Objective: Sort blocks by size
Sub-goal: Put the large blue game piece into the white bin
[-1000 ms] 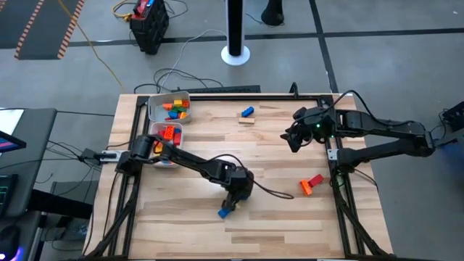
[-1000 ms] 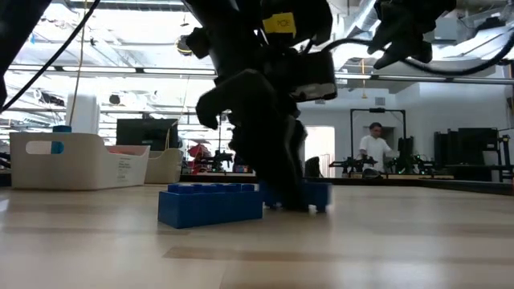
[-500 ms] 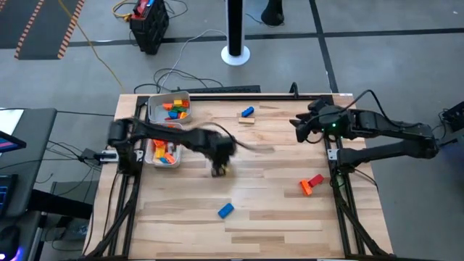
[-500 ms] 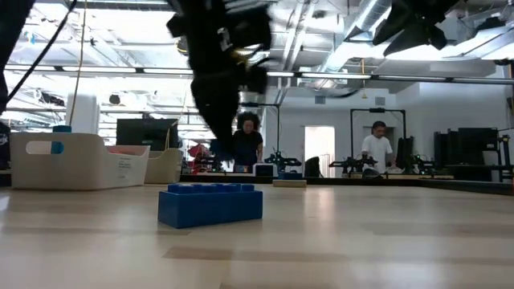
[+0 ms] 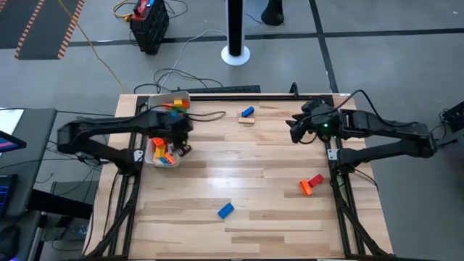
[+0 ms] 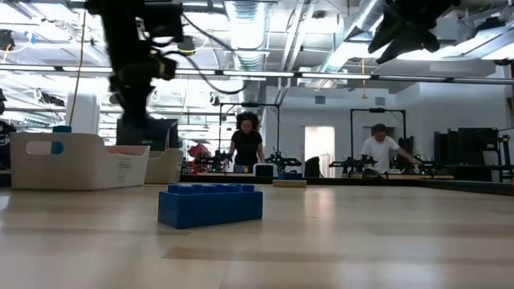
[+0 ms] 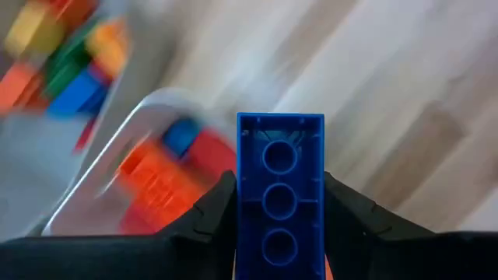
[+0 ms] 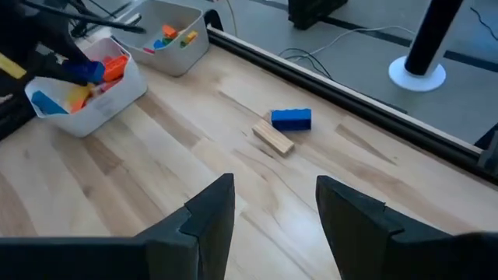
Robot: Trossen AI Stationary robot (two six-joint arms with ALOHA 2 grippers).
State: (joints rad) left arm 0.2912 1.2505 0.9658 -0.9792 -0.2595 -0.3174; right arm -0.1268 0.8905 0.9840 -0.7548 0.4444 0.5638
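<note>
I hold the left gripper (image 7: 280,222) clamped on a blue bar (image 7: 280,187) over the near tray (image 5: 151,154), ready to drop; right gripper (image 8: 268,210) waits, fingers apart.

near tray (image 5: 154,161): my left gripper (image 5: 179,142) hangs over its table-side rim, fingers clamped on a blue bar (image 7: 280,194); bricks fill the tray.
far tray (image 5: 154,107): stands just behind the near tray, also holding bricks.
table centre, right of the near tray: bare wood (image 5: 246,167), free passage.
blue block (image 5: 225,210): lies alone toward the front, well apart from the near tray.
small blue block (image 5: 248,112) and tan block (image 5: 246,120): close together toward the back, right of the far tray.
orange and red blocks (image 5: 311,184): near the right edge.
my right gripper (image 5: 296,130): raised, fingers spread, far across from the near tray.
</note>
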